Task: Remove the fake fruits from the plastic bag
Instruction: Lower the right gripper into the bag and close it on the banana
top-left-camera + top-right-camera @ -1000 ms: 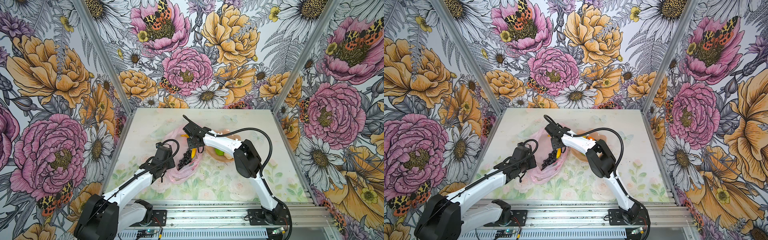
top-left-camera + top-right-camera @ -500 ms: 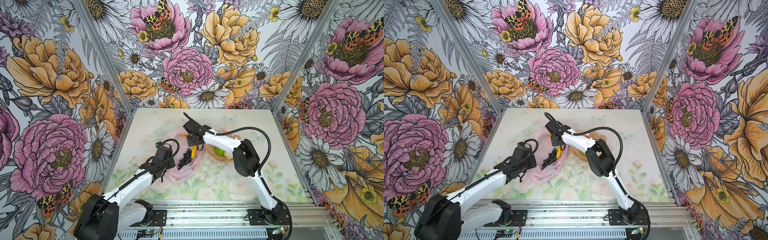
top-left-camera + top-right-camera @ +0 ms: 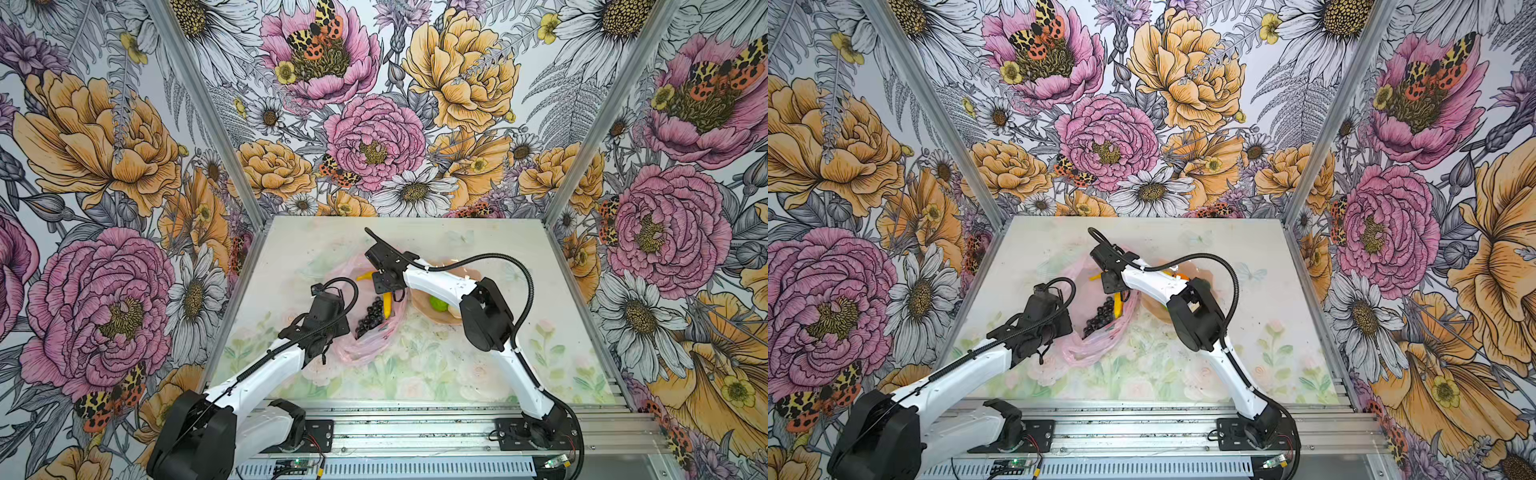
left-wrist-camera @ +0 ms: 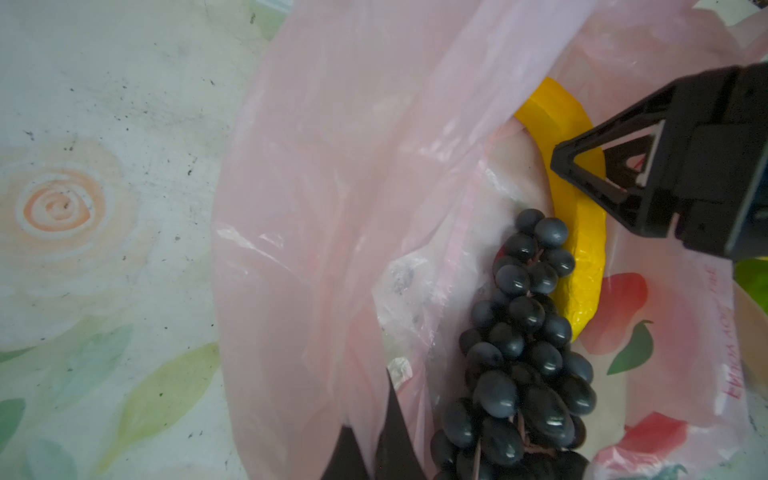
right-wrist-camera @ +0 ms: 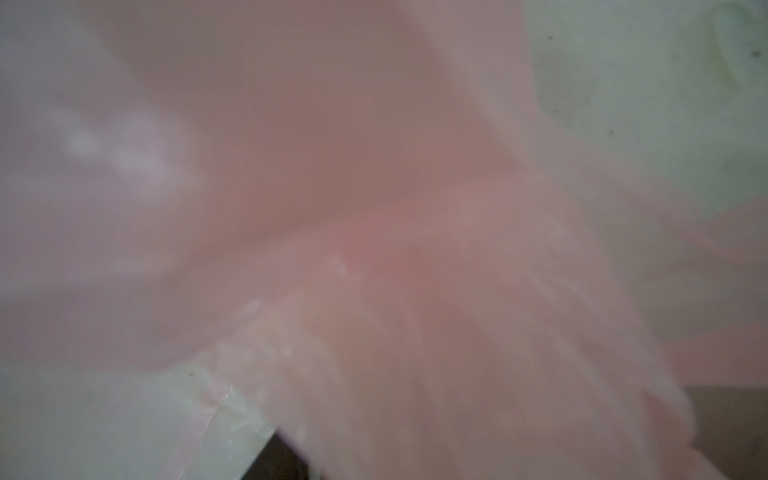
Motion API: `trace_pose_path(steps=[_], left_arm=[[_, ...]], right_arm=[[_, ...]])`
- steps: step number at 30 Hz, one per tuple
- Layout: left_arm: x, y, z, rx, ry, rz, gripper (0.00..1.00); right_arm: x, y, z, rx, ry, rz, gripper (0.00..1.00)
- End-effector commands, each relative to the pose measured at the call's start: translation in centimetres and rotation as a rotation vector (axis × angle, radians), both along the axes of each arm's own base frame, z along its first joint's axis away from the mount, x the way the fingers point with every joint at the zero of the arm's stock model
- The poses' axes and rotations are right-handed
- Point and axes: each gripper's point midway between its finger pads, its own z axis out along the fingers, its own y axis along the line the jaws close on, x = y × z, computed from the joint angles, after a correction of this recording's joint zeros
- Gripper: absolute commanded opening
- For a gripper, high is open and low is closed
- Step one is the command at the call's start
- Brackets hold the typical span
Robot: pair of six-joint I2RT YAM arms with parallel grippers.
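The pink plastic bag [image 3: 365, 345] [image 3: 1092, 349] lies open mid-table. Inside it I see a dark grape bunch [image 3: 371, 313] [image 4: 523, 353] and a yellow banana [image 3: 387, 305] [image 4: 582, 270] beside it. My left gripper [image 4: 370, 411] is shut on the bag's near edge, with film pinched between the fingers. My right gripper [image 3: 384, 286] [image 4: 582, 166] reaches into the bag mouth and sits right over the banana. It is part open and does not grip the banana. The right wrist view is filled with blurred pink bag [image 5: 374, 208]; only one dark fingertip [image 5: 282, 457] shows.
A peach bowl [image 3: 432, 320] stands just right of the bag, under my right forearm. It holds a lime [image 3: 438, 303] and a cream piece [image 3: 455, 311]. Flowered walls enclose the table on three sides, and a metal rail [image 3: 415, 419] runs along the front.
My right arm has edged slightly left over the bag mouth. The left arm, grapes and banana have stayed nearly still.
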Motion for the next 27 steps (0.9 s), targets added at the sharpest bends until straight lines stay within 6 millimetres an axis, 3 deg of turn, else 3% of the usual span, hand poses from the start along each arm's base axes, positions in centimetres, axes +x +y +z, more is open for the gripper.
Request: trace_pose_path(steps=[1, 9, 17, 21, 27], left_arm=[[0.7, 0.0, 1.1, 0.012, -0.05, 0.0, 0.01], [0.7, 0.1, 1.0, 0.014, -0.05, 0.0, 0.01], [0.8, 0.1, 1.1, 0.019, -0.051, 0.003, 0.01], [0.9, 0.1, 1.1, 0.021, -0.054, 0.005, 0.01], [0.9, 0.4, 1.1, 0.021, -0.052, 0.013, 0.01]], right_arm=[[0.5, 0.0, -1.0, -0.01, 0.004, -0.001, 0.51], [0.5, 0.4, -2.1, -0.004, 0.023, 0.002, 0.44], [0.5, 0.7, -1.4, 0.004, 0.015, 0.018, 0.29], [0.3, 0.8, -0.4, 0.01, 0.003, 0.031, 0.25], [-0.3, 1.1, 2.8, 0.033, -0.034, 0.068, 0.21]])
